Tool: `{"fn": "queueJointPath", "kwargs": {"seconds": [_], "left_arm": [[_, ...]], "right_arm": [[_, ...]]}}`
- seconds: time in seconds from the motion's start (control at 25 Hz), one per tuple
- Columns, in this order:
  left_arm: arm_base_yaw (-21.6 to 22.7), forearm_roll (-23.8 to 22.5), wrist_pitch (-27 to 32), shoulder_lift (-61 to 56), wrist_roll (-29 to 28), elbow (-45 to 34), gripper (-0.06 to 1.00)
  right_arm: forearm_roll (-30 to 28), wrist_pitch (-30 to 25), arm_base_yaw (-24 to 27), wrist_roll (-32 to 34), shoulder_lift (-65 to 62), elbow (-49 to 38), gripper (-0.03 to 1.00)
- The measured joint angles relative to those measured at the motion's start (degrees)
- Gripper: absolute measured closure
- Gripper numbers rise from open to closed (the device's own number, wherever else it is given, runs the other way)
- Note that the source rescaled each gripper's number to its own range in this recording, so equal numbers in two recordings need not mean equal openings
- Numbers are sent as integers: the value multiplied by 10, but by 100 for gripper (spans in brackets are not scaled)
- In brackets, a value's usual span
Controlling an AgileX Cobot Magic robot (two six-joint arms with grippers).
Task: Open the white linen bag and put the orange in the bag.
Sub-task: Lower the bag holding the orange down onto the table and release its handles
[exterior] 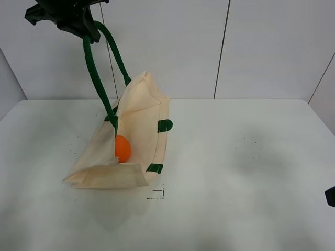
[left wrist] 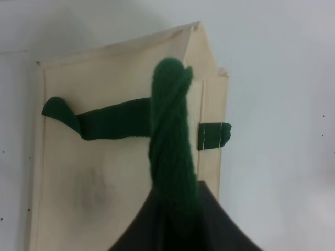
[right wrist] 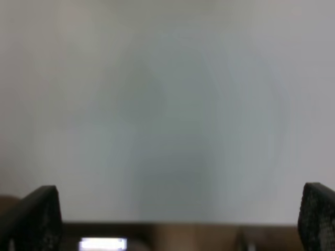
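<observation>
White table point(exterior: 235, 172), plain pale wall panels behind, and not much else around except a small black square mark point(exterior: 155, 194) just in front of the bag point(exterior: 138, 112). Left gripper point(exterior: 78, 23) is up high at the far left, clamped on the green handle point(exterior: 94, 73), so the bag hangs half-lifted with its far end in the air and its near end slumped on the table. Orange point(exterior: 122, 148) sits inside the mouth, low down on the lower cloth wall, right by the folded-over flap (so I'd call the job pretty much done). Right gripper point(right wrist: 180, 192) is moving way off at the right edge, fingers wide apart with nothing between them. What worries me is the letting go. The mouth gapes sideways rather than straight up, and the orange is round and close to the opening. If the handle gets dropped or swung, the cloth could collapse and the fruit roll straight back out onto the table. Lifting higher looks risky too, since as far as I can tell only one handle is held and the bag could tip and spill it. I'd lower it slow.
</observation>
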State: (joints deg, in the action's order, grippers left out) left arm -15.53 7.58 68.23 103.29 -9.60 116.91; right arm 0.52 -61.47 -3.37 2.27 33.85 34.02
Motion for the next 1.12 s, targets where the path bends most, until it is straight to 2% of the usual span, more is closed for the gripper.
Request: {"fn": "queueJointPath", "kwargs": {"seconds": [0.12,0.36,1.12], "left_arm": [[0,0,0,0,0,0,94],[0,0,0,0,0,0,94],[0,0,0,3,2,0,94]], "right_arm": [[0,22,0,-9,-117,-48,-3],[0,26,0,-16,-258,-57,-3],[6,27,20,-18,-340,-58,-3]]}}
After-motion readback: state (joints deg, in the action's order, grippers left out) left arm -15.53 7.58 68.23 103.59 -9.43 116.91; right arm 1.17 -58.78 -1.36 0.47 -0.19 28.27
